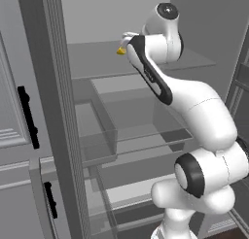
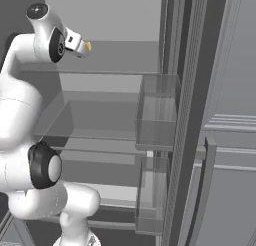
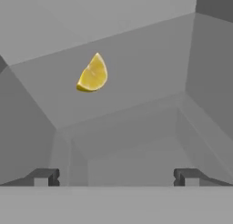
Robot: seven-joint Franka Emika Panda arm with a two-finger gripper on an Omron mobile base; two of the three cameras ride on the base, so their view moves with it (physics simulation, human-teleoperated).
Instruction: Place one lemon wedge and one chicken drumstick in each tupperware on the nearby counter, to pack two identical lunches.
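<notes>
Gripper [image 3: 116,176], two dark fingers on the white arm, stands spread wide with nothing between the tips; the lemon wedge lies ahead of it, well apart, untouched.

Small deep-yellow lemon wedge [image 3: 93,74] with a pointed end rests on the upper grey shelf [image 1: 97,56] of an open refrigerator-like cabinet, toward the back of that shelf and away from its front edge. In the left base view the wedge [image 1: 121,51] shows as a yellow spot just past the hand; in the right base view it [image 2: 88,46] sits at the gripper's far end.

Handling, as judged: light, small, firm rind, moist cut faces that may slip. Best hold is probably across the two flat cut faces at the thick middle, not the tapered point. The wedge could skid on the smooth shelf if nudged by one finger first.

Arm pose: raised high from the base, elbow bent, forearm reaching into the shelf bay, hand roughly level and pointing inward. Whether the wedge lies on its rind or on a cut face is unclear from here.
</notes>
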